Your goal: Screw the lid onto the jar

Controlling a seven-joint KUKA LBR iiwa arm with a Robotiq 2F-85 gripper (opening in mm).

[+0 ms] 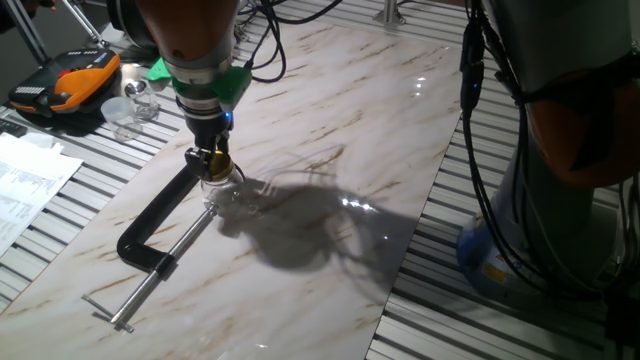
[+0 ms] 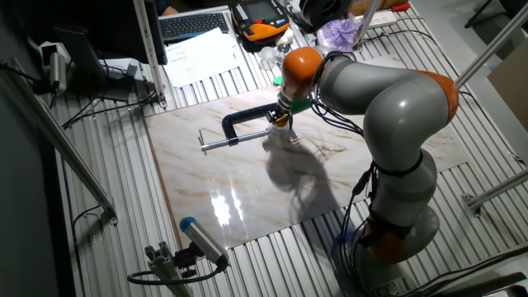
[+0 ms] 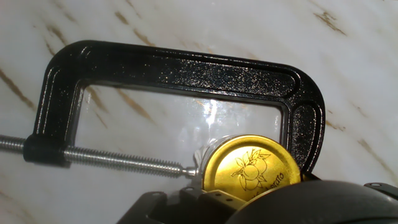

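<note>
The gold lid (image 3: 252, 168) with a fruit print sits on the mouth of the clear glass jar (image 3: 202, 158). The jar (image 1: 228, 190) stands on the marble board, held in the mouth of a black C-clamp (image 3: 174, 68) whose screw (image 3: 124, 162) presses its side. My gripper (image 1: 212, 165) points straight down over the jar and its fingers close on the lid (image 1: 216, 161). In the hand view, dark gripper parts (image 3: 298, 202) hide the lid's lower edge. The gripper (image 2: 282, 122) and clamp (image 2: 243, 120) also show in the other fixed view.
The clamp (image 1: 150, 225) lies flat with its long screw handle (image 1: 150, 285) pointing to the board's front left. An orange-black case (image 1: 70, 80), clear cups (image 1: 125, 110) and papers (image 1: 25, 180) lie at the left. Cables (image 1: 480, 150) hang at the right.
</note>
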